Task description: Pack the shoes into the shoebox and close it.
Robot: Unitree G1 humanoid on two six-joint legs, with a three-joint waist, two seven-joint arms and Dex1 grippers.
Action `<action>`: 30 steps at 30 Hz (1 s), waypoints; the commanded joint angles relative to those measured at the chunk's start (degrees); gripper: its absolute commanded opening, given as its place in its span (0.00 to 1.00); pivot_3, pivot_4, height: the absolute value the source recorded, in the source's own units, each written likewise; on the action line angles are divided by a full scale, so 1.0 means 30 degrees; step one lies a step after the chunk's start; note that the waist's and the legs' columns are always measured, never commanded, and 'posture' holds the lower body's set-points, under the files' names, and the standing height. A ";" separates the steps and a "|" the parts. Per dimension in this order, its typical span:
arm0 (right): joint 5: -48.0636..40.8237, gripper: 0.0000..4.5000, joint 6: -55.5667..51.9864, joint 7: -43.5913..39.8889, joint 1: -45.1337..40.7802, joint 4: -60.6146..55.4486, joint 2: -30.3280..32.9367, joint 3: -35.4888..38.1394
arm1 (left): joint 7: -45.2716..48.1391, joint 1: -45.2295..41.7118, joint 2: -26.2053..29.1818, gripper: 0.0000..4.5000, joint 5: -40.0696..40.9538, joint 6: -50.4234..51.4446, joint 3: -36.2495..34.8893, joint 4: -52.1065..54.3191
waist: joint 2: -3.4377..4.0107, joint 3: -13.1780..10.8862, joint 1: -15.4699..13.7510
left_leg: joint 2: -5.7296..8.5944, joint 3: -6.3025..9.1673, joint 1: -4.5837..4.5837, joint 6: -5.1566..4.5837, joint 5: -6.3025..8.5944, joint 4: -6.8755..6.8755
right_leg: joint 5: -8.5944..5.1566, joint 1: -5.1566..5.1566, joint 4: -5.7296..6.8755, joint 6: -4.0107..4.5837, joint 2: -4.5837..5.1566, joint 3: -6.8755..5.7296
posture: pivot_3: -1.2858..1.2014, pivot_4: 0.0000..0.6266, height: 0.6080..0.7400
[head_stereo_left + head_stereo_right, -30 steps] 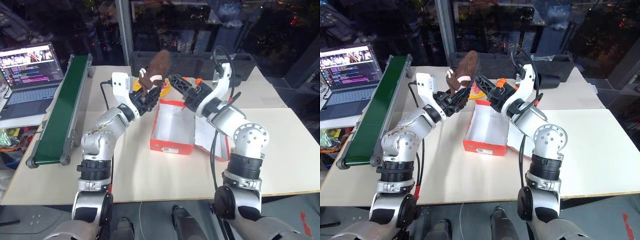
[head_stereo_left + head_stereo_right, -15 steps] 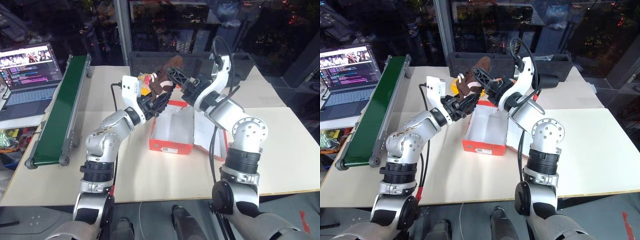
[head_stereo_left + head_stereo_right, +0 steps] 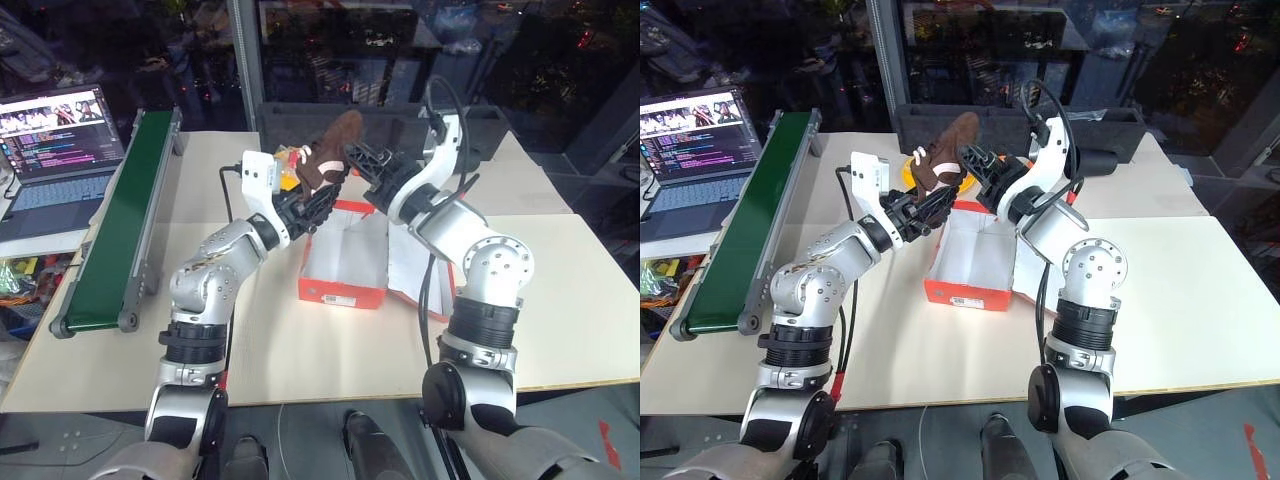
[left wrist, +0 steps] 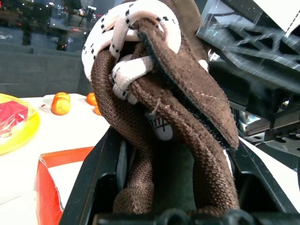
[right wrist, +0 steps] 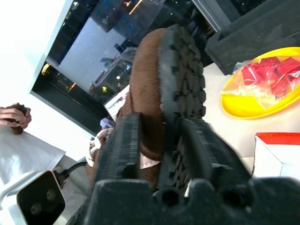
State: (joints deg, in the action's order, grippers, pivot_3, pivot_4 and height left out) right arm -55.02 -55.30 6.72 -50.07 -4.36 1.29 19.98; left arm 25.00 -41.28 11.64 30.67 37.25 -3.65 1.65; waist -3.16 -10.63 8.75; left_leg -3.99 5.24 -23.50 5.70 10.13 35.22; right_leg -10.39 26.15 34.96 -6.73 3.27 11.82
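Left gripper [image 3: 318, 196]: clenched on the heel end of one brown shoe [image 3: 330, 150], held in the air above the far end of the shoebox [image 3: 345, 265].

Right gripper [image 3: 362, 160]: fingers [image 5: 125, 140] closed on the same shoe's treaded sole.

Shoebox: open, white inside, mid-desk, lid lying flat toward the desk's right edge.

Yellow plate [image 4: 16, 126]: red packets on it, just behind the box; small oranges [image 4: 61, 104] beyond.

Green conveyor [image 3: 120, 215]: along the desk's left edge.

Laptop [image 3: 60, 150]: past the conveyor.

Black tray [image 3: 1110, 125]: along the far edge.
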 commanded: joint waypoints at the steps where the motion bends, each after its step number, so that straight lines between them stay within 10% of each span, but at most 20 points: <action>1: 0.0016 0.11 0.0860 -0.0340 -0.0041 -0.1042 0.0080 -0.0317 | 0.0373 -0.0066 0.0060 0.40 -0.0160 -0.0332 0.0391 0.0870 | 0.0001 -0.0001 0.0001 | 0.0001 0.0000 0.0000 0.0000 0.0000 0.0000 | -0.0001 0.0000 0.0000 0.0000 0.0000 0.0000 | 0.52 0.24 0.78; 8: -0.0138 0.11 0.1281 -0.0223 0.0184 -0.1429 -0.0051 -0.0489 | 0.0651 0.0161 0.0253 0.40 -0.0807 -0.0783 0.0815 0.0840 | 0.0002 -0.0001 0.0003 | 0.0000 0.0000 0.0000 0.0000 0.0000 -0.0001 | -0.0001 0.0000 -0.0001 -0.0001 0.0000 -0.0001 | 0.52 0.24 0.78; 15: 0.0212 0.11 0.1599 0.0061 0.0570 -0.1612 0.0202 -0.0497 | 0.1109 0.0521 0.0939 0.99 -0.1906 -0.1589 0.1447 0.0528 | 0.0004 -0.0002 -0.0005 | 0.0000 0.0000 -0.0004 0.0000 0.0000 -0.0002 | -0.0002 0.0001 -0.0004 -0.0003 0.0000 0.0000 | 0.52 0.24 0.78; 30: 0.2920 0.11 -0.0687 -0.0423 0.0942 0.2345 0.3759 -0.1260 | 0.4492 0.3173 0.4013 0.99 -0.2209 -0.2348 0.1485 0.1284 | 0.0015 -0.0009 0.0035 | 0.0000 -0.0001 0.0002 0.0000 0.0000 -0.0011 | -0.0007 0.0004 -0.0007 0.0002 0.0002 0.0001 | 0.52 0.24 0.78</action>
State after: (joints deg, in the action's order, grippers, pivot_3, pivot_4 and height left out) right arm -46.14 -56.66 7.64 -46.20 1.86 11.99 16.34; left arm 35.27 -32.48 22.12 23.58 31.35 0.22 1.80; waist -3.12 -10.66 8.85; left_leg -3.99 5.24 -23.49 5.70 10.13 35.17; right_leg -10.42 26.17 34.95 -6.71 3.27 11.82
